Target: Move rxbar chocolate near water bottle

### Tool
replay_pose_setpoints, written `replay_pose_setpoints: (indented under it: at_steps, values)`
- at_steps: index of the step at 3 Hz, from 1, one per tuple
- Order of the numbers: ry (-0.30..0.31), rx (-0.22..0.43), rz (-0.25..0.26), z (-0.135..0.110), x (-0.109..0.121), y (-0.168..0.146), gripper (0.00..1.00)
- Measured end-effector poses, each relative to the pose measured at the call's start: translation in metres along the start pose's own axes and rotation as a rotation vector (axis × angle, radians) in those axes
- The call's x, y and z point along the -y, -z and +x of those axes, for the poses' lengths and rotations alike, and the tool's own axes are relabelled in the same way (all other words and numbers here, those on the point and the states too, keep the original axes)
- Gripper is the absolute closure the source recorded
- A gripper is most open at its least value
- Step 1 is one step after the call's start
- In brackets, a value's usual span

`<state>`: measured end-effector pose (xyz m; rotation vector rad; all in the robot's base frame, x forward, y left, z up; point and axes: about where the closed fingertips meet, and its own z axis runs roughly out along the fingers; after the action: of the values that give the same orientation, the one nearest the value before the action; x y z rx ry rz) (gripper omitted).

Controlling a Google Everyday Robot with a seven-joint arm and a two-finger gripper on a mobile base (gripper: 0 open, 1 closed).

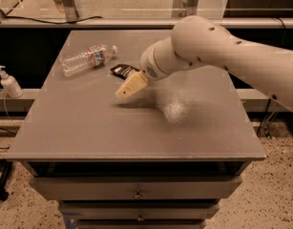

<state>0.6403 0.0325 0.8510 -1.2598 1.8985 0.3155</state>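
White arm (232, 56) noted: smooth shell, thick tube swollen into a bulbous joint. Small dark dots are scattered over it. A grey speckled patch is seen at the wrist. Cream, tapered gripper (126, 90) is found low over the table (88, 128).
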Motion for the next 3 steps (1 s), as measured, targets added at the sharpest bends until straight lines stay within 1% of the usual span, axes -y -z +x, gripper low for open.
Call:
replay_pose_setpoints:
  at_steps: [1, 2, 3]
  values:
    - [-0.059, 0.054, -0.025, 0.004, -0.007, 0.028, 0.0]
    - [-0.119, 0.121, -0.041, 0.007, -0.011, 0.067, 0.0]
    - [-0.162, 0.205, -0.07, 0.009, -0.006, 0.108, 0.0]
